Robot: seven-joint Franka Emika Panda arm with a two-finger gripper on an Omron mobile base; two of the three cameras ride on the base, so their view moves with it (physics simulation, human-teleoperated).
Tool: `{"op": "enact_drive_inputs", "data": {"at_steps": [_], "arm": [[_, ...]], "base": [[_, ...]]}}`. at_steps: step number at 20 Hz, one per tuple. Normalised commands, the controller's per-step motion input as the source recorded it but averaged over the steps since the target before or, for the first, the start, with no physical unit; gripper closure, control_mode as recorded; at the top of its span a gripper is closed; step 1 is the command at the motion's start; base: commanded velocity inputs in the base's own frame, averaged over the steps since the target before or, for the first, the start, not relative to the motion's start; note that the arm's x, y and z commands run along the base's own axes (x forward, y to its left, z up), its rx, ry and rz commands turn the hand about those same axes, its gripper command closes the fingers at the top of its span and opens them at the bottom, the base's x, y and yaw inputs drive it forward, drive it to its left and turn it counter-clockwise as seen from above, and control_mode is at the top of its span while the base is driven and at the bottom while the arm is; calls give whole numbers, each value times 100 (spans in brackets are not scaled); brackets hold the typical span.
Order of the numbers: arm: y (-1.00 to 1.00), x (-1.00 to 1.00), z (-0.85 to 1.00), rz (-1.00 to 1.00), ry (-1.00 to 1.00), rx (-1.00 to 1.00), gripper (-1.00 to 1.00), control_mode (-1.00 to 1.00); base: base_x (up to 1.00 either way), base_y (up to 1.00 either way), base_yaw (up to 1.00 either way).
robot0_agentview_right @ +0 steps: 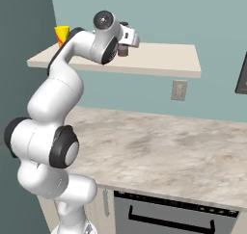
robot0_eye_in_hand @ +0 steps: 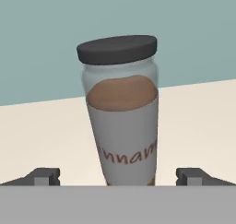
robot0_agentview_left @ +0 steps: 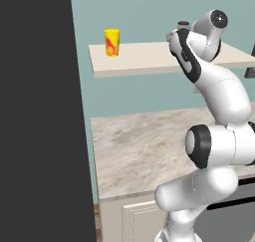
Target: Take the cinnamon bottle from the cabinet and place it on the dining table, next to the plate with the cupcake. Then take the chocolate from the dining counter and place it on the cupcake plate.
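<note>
The cinnamon bottle [robot0_eye_in_hand: 122, 121], a clear jar of brown powder with a dark round cap, stands upright on the cream cabinet shelf [robot0_eye_in_hand: 41, 135]. My gripper [robot0_eye_in_hand: 119, 177] is open, level with the bottle's middle. One fingertip [robot0_eye_in_hand: 44, 176] shows on each side of the bottle, and both stand well apart from it. In the right base view the hand reaches onto the shelf [robot0_agentview_right: 159, 59] with the bottle [robot0_agentview_right: 123, 50] just beyond it. The bottle's cap [robot0_agentview_left: 184, 23] peeks over the arm in the left base view. The plate, cupcake and chocolate are out of view.
A yellow cup with a red marking [robot0_agentview_left: 111, 42] stands at the shelf's left end. Below lies the marbled countertop [robot0_agentview_right: 169, 151], with a wall outlet [robot0_agentview_right: 179, 90] above it. A tall dark panel [robot0_agentview_left: 35, 111] rises at the left, and an oven front [robot0_agentview_right: 169, 214] sits under the counter.
</note>
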Motion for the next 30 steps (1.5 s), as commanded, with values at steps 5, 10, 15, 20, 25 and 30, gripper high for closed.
{"op": "enact_drive_inputs", "data": {"at_steps": [5,10,15,20,25,30], "arm": [[-8,17,0,0,0,0,-100,-100],[-4,9,0,0,0,0,-100,-100],[0,3,0,0,-2,0,-100,-100],[0,15,-2,0,0,0,-100,-100],[0,20,-3,0,0,0,-100,-100],[-1,5,-2,0,0,0,100,-100]], "base": [[0,0,0],[0,0,0],[0,0,0],[0,0,0],[0,0,0],[0,0,0]]}}
